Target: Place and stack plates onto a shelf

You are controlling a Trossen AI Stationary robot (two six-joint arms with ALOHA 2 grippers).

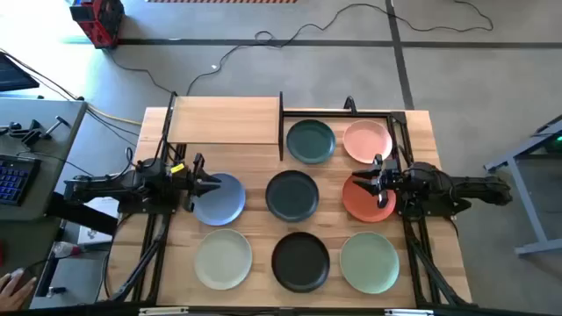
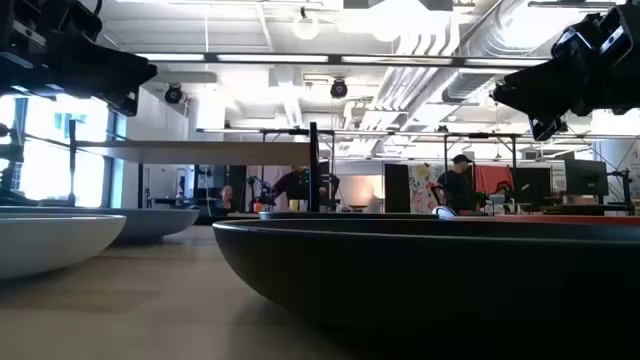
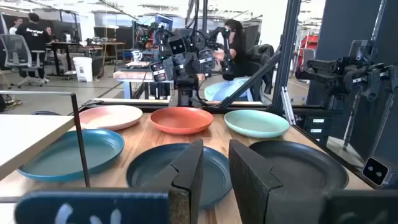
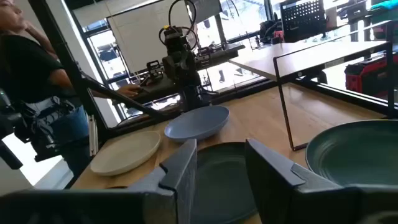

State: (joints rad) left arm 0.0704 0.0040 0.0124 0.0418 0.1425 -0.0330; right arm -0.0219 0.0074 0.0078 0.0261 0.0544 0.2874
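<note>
Eight plates lie flat on the slatted table in the high view: dark teal [image 1: 311, 141], pink [image 1: 367, 140], blue [image 1: 224, 200], charcoal [image 1: 291, 195], orange-red [image 1: 358, 204], pale cream-green [image 1: 223, 258], black [image 1: 300, 261], sage green [image 1: 369, 261]. The shelf board [image 1: 226, 120] stands at the far left on black rods, with nothing on it. My left gripper [image 1: 209, 184] hovers open above the blue plate's left rim. My right gripper [image 1: 376, 185] hovers open above the orange-red plate. The low view shows both arms raised off the table.
The shelf's black rod frame [image 1: 281, 123] runs on rightward around the dark teal and pink plates. One upright rod [image 4: 285, 102] stands just left of the dark teal plate. People and desks show in the room beyond. A keyboard [image 1: 10, 180] lies left of the table.
</note>
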